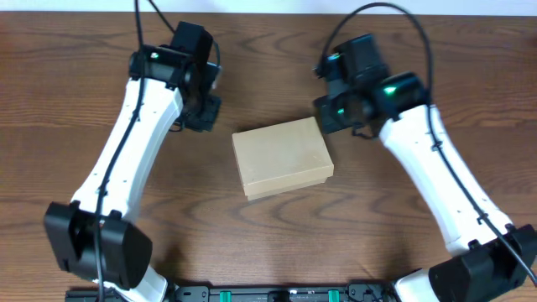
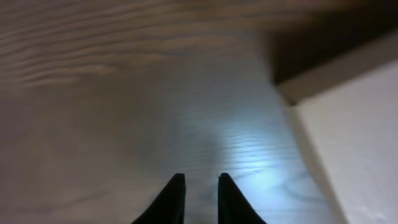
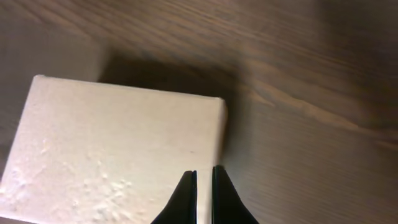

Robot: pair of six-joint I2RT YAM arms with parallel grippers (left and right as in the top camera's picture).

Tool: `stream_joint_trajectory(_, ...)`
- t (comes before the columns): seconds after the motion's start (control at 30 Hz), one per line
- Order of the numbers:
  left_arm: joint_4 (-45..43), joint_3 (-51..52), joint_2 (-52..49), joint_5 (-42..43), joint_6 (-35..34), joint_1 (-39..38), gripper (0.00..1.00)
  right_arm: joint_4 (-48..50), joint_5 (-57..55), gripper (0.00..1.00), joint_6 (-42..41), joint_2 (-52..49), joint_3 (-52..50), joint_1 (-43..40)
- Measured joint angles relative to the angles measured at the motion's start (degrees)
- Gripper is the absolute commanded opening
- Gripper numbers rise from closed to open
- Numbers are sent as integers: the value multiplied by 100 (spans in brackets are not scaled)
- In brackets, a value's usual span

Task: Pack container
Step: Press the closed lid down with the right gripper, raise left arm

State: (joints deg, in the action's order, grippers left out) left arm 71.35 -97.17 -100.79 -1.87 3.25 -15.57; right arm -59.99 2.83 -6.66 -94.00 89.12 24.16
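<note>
The closed tan container (image 1: 281, 155) lies mid-table (image 1: 75, 50) between the two arms, its long axis running left to right, the right end angled slightly away from the robot. The right tool (image 3: 203, 180) hangs over its far right corner, the left tool (image 2: 201, 186) beside its left end. Both have fingers nearly together and empty. The left wrist view is blurred and crops the box.

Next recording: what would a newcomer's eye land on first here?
A closed tan cardboard box sits in the middle of the wooden table. The left pincer hovers over bare wood beside the box's corner; the right pincer hangs over the box's edge, both almost shut.
</note>
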Motion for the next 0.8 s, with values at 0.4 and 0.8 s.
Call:
stream_joint_trajectory(0.4, 24, 0, 142, -1189, -986, 138, 32, -649, -1250, 1, -1797, 0, 0, 1405)
stream_joint_trajectory(0.8, -149, 0, 160, -1040, -1097, 573, 33, -1086, -1604, 1, -2656, 0, 0, 1556)
